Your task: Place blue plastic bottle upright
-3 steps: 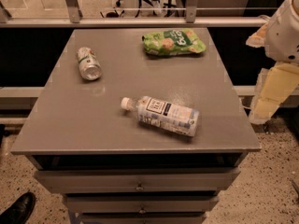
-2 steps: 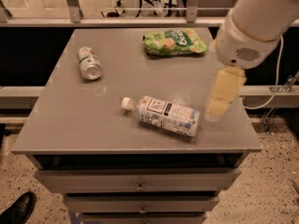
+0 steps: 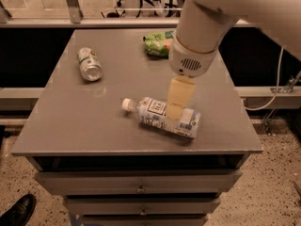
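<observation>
The blue plastic bottle (image 3: 155, 115) lies on its side near the front middle of the grey table (image 3: 80, 121). Its white cap points left and its base points right. The label with a dark square panel faces up. My gripper (image 3: 176, 108) hangs down from the big white wrist, directly over the middle of the bottle, and covers part of it. I cannot tell whether it touches the bottle.
A silver drink can with a green band (image 3: 89, 64) lies on its side at the back left. A green snack bag (image 3: 157, 43) lies at the back, partly hidden by my arm. Drawers sit below the table front. A black shoe (image 3: 16, 212) is on the floor at bottom left.
My arm has swung in from the right edge of the table, leftward and forward, and now hangs over the bottle. The bottle, can and bag have not moved.
</observation>
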Controlling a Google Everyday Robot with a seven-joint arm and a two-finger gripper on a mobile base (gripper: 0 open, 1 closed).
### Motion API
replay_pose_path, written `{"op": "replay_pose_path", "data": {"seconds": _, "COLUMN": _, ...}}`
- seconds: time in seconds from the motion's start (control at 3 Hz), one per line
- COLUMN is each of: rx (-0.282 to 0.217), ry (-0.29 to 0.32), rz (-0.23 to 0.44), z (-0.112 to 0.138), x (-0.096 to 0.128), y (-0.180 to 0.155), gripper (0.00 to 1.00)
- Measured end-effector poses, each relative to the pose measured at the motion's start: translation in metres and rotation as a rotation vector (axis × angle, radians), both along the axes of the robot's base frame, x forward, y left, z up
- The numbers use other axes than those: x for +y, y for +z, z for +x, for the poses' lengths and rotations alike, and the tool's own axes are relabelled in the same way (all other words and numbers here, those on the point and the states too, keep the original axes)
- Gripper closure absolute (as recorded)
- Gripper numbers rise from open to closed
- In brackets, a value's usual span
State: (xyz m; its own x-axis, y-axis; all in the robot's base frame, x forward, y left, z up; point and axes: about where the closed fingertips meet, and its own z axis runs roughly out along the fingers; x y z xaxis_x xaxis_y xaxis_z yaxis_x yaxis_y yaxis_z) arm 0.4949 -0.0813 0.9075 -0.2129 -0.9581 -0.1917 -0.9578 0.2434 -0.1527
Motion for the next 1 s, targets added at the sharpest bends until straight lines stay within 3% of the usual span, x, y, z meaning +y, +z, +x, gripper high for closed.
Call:
{"op": "replay_pose_path", "data": {"seconds": 0.67, "rx": 0.086, "ry": -0.05, "rz": 0.01, "z": 0.0, "x": 0.043, "y": -0.04, "gripper": 0.0}}
{"op": "replay_pose_path", "data": {"seconds": 1.0, "rx": 0.091, "ry": -0.091, "rz": 0.022, "z": 0.001, "x": 0.051, "y": -0.051, "gripper": 0.0}}
